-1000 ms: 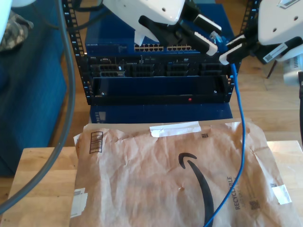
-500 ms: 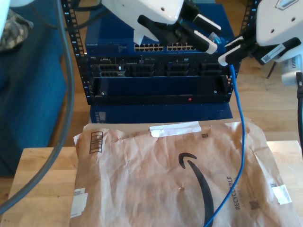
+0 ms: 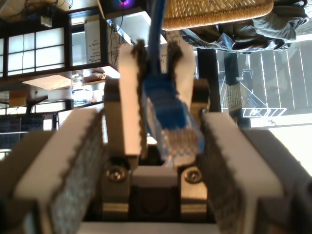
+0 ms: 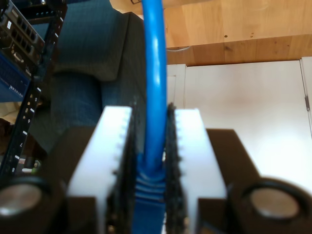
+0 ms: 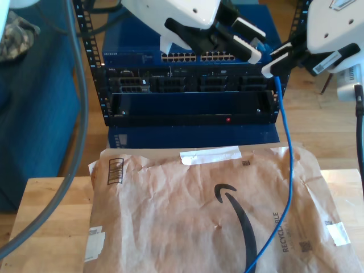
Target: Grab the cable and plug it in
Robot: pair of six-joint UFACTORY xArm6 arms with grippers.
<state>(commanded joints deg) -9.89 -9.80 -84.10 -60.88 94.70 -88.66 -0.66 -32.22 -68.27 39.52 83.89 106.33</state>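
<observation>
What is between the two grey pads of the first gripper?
The cable's blue plug, clamped in the white fingers of my second gripper, lies between the pads of my first gripper, which is open; the first wrist view shows it.

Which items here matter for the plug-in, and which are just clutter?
Job:
- cable, its plug between my first gripper's open jaws
- my second gripper, shut on the cable behind the plug
- switch ports in the rack

Lying about:
- brown paper mailer
- wooden table
- grey hose
</observation>
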